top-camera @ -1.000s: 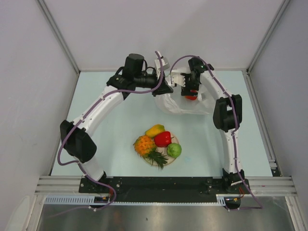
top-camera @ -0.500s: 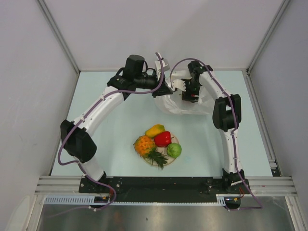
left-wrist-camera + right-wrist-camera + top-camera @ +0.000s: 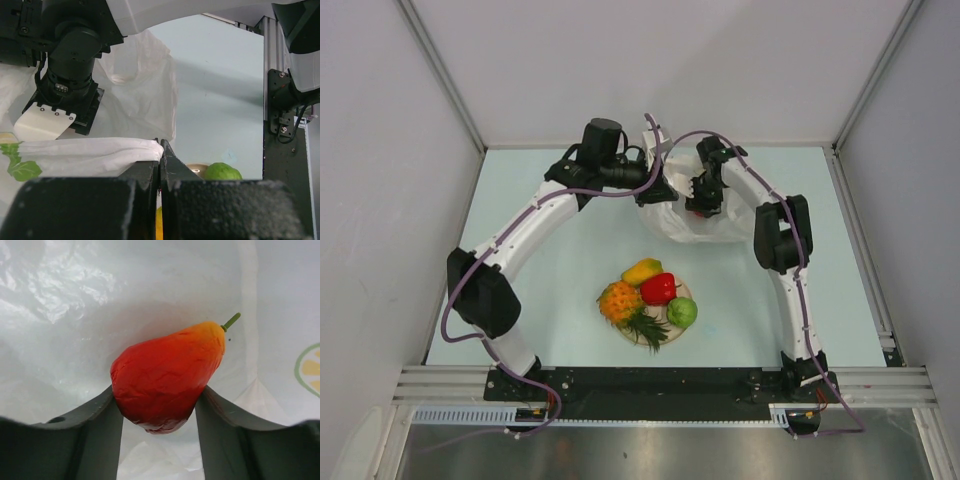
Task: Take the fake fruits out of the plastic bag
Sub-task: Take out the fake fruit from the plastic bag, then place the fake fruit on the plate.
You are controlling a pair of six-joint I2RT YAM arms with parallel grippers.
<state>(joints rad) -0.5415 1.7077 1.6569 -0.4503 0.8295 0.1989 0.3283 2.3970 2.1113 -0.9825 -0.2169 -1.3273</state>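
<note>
Right wrist view: fingers (image 3: 85, 435) touching both flanks of the red-orange fruit (image 3: 167, 377) inside the plastic bag (image 3: 75, 300).
The right gripper (image 3: 158, 390), about half closed, grips it by its thick lower end. The fruit's long axis slants up-right to a green stem, and its skin is glossy and creased. The left gripper (image 3: 160, 149), clamped fully, pinches the bag's rim close by, so the lift-out falls to the right arm.
</note>
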